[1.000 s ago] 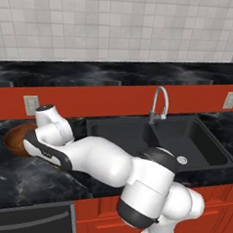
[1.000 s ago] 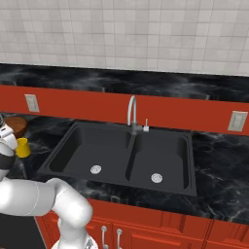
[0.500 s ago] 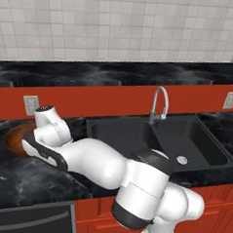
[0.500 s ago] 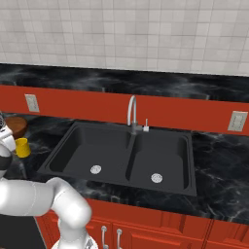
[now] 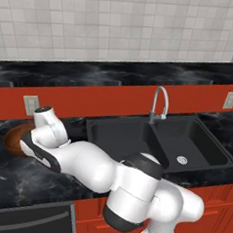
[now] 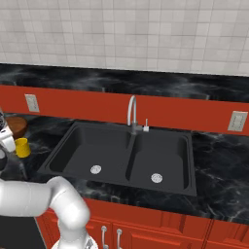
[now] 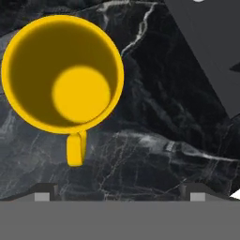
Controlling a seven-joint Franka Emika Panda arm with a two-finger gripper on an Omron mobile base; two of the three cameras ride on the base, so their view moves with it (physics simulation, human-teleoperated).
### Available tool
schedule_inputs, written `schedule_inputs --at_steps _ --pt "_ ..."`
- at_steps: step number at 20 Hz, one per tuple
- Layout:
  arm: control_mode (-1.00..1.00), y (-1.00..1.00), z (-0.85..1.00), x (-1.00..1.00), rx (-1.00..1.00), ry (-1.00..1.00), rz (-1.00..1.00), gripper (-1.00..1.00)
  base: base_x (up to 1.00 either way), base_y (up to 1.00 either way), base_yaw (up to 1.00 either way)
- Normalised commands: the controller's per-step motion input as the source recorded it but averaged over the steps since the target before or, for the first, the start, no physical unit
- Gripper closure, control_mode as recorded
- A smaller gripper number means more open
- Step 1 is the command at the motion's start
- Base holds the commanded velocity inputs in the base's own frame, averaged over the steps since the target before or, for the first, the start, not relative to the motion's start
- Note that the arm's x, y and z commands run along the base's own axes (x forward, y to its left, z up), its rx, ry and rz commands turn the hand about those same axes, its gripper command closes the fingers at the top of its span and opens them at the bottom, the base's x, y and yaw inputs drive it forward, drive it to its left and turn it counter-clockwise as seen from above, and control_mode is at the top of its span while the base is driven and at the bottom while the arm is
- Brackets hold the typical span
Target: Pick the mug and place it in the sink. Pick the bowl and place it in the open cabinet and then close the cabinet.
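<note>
Hand view: yellow mug (image 7: 62, 74) upright on black counter (image 7: 154, 136), left of sink (image 6: 126, 155), handle toward camera. Gripper (image 7: 120, 192) open above, fingertips (image 7: 44, 192) wide, likely to descend around mug.

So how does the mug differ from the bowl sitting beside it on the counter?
The mug is bright yellow; the bowl is dark brown wood. The mug is narrow with a side handle; the bowl is much wider and has no handle in view. The mug stands nearer the counter's front edge, the bowl behind it by the wall. Both are round and sit left of the sink.
</note>
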Motion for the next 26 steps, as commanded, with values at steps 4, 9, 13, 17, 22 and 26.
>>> schedule_inputs --at_steps 4,9,13,17,22,26 --pt "-1.0 0.31 -0.14 0.29 -0.05 0.0 -0.03 -1.0 0.0 0.0 0.0" --pt "-1.0 0.11 -0.07 0.32 -0.01 0.0 -0.02 -1.0 0.0 0.0 0.0" --pt "-1.0 0.0 -0.03 0.28 0.0 0.0 0.0 -1.0 0.0 0.0 0.0" --pt "-1.0 0.0 -0.14 0.22 0.0 0.0 0.0 -1.0 0.0 0.0 0.0" --pt "-1.0 0.0 -0.21 0.02 0.0 0.0 0.0 -1.0 0.0 0.0 0.0" --pt "-1.0 0.01 -0.22 -0.25 0.0 0.0 -0.06 -1.0 0.0 0.0 0.0"
